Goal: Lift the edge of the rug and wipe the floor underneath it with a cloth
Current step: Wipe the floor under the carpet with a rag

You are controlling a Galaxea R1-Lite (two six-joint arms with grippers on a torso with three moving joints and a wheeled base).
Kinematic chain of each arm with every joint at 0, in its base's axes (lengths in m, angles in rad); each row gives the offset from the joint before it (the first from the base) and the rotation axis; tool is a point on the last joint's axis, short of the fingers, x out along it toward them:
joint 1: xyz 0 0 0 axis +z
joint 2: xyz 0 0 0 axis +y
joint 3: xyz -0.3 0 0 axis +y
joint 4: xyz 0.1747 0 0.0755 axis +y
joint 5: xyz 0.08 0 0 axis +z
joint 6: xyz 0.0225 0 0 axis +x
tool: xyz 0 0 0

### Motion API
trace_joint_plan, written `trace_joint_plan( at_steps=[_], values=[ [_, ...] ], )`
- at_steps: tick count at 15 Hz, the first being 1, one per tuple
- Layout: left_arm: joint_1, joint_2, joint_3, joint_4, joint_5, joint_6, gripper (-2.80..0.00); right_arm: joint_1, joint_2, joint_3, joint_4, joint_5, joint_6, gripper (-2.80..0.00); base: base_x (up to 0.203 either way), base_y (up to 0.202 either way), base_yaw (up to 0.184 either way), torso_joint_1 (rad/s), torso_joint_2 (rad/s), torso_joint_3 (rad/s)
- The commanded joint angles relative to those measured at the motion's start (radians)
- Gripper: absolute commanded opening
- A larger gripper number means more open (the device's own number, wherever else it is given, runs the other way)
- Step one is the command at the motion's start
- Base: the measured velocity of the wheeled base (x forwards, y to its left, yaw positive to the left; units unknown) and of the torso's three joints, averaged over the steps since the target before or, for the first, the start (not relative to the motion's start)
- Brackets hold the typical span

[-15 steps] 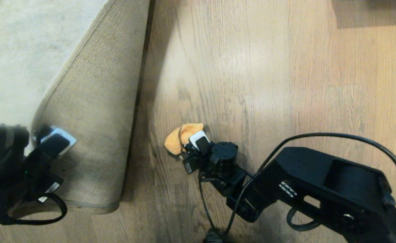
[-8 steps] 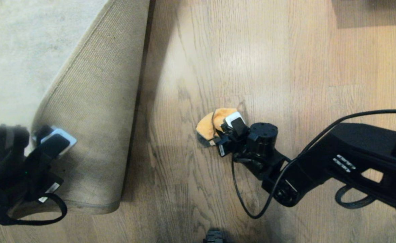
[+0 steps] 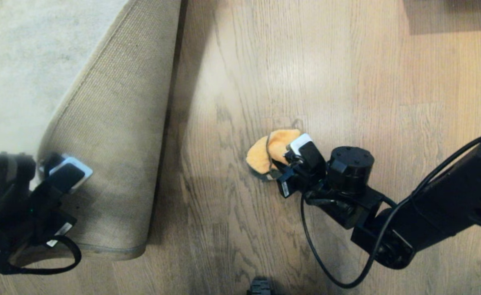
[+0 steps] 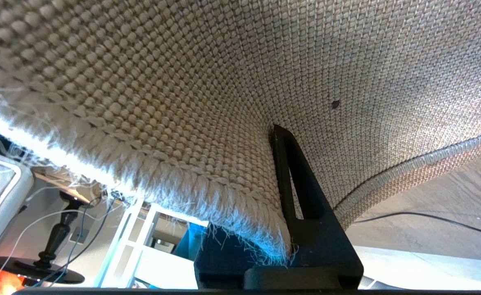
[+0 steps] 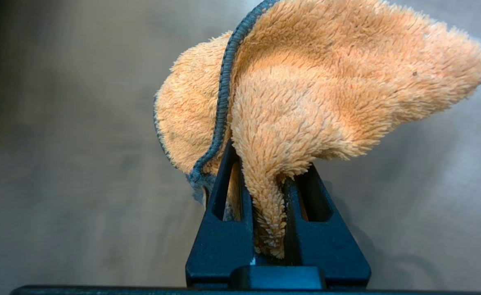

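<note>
Right gripper (image 5: 265,192) jaws tight on cloth (image 5: 306,94) (left gripper (image 4: 279,192): rug edge (image 4: 207,180))

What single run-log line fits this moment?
left end effector: shut on rug edge, lifted | right end effector: shut on cloth | cloth off floor

- Warm, soft light; pale glare streak on the floor (image 3: 265,73).
- Dark shadow beside the rug edge (image 3: 113,135).
- Right wrist view: floor blurred, cloth (image 5: 306,90) sharp.
</note>
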State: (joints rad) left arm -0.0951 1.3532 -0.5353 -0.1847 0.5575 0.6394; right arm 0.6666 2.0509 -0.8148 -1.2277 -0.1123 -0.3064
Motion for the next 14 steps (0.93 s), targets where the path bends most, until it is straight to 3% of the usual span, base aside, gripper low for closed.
trace_joint_plan(
  at_steps=[1, 4, 7, 11, 14],
  values=[
    [0.000, 0.000, 0.000, -0.001, 0.004, 0.003, -2.80, 0.107, 0.006, -0.001, -0.006, 0.000, -0.003, -2.80, 0.000, 0.000, 0.000, 0.000, 0.00, 0.000],
    [0.000, 0.000, 0.001, -0.001, 0.004, 0.003, -2.80, 0.240, 0.125, -0.092, -0.007, -0.004, -0.003, -2.80, 0.000, 0.000, 0.000, 0.000, 0.00, 0.000],
    [0.000, 0.000, 0.006, -0.001, 0.004, 0.003, -2.80, 0.302, 0.273, -0.225, -0.010, -0.008, -0.003, -2.80, 0.000, 0.000, 0.000, 0.000, 0.00, 0.000],
    [0.000, 0.000, 0.009, -0.001, 0.004, 0.003, -2.80, 0.318, 0.424, -0.400, -0.015, -0.010, 0.001, -2.80, 0.000, 0.000, 0.000, 0.000, 0.00, 0.000],
    [0.000, 0.000, 0.016, -0.001, 0.004, 0.003, -2.80, 0.301, 0.463, -0.442, -0.015, -0.015, 0.006, -2.80, 0.000, 0.000, 0.000, 0.000, 0.00, 0.000]
  ],
)
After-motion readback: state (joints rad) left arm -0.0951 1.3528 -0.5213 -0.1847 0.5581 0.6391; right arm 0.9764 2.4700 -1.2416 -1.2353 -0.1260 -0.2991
